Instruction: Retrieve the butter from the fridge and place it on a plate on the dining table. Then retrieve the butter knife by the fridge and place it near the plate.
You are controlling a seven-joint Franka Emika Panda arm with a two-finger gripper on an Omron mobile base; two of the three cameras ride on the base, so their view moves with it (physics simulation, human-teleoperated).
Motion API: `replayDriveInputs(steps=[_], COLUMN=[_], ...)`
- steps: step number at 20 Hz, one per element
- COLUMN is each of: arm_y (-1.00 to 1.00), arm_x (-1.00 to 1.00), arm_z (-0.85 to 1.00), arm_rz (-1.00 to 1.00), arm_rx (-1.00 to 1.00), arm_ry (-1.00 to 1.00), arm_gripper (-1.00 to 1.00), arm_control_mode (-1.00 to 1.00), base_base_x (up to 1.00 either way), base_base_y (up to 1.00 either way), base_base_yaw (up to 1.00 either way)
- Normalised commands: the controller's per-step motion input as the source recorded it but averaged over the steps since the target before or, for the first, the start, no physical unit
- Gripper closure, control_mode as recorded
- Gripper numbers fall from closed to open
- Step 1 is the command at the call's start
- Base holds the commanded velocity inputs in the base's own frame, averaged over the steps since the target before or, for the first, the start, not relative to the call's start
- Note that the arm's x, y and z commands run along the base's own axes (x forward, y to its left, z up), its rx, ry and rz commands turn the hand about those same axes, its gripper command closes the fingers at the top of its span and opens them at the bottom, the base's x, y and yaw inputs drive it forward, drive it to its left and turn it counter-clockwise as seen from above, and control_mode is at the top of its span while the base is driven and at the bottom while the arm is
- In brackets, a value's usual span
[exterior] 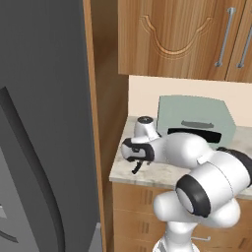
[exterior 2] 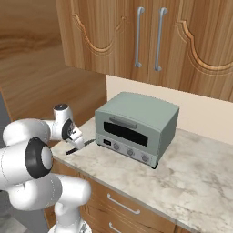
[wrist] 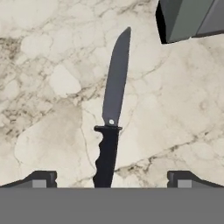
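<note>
The butter knife (wrist: 114,94) lies flat on the marbled counter (exterior 2: 182,177), a slim dark blade with a black ribbed handle; it also appears as a thin dark sliver (exterior 2: 88,143) just left of the toaster oven. My gripper (wrist: 111,179) hangs directly above the handle, open, one fingertip on each side of it and well clear of it. From the base cameras the gripper (exterior: 136,166) (exterior 2: 76,142) points down at the counter's left end. The grey fridge (exterior: 44,123) fills the left side. The butter, the plate and the dining table are out of view.
A pale green toaster oven (exterior 2: 136,127) (exterior: 197,120) stands on the counter right of the knife, its corner (wrist: 188,19) close to the blade tip. Wooden wall cabinets (exterior 2: 150,41) hang above. A tall wood panel (exterior: 93,123) separates fridge and counter.
</note>
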Motion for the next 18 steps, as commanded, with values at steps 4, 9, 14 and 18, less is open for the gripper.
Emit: replayDriveInputs(steps=[4, 9, 14, 18], arm_y=[0.0, 0.0, 0.0, 0.0], arm_x=[0.02, 0.03, 0.1, 0.09], arm_z=[-0.29, -0.18, -0.11, -0.22], arm_rz=[0.0, 0.0, 0.0, 0.0], arm_rx=[0.0, 0.0, 0.0, 0.0], arm_ry=[0.0, 0.0, 0.0, 0.0], arm_gripper=[-1.0, -1.0, -1.0, -1.0], arm_control_mode=[-1.0, -1.0, -1.0, -1.0], base_base_x=[0.0, 0.0, 0.0, 0.0], base_base_y=[0.0, 0.0, 0.0, 0.0], base_base_yaw=[0.0, 0.0, 0.0, 0.0])
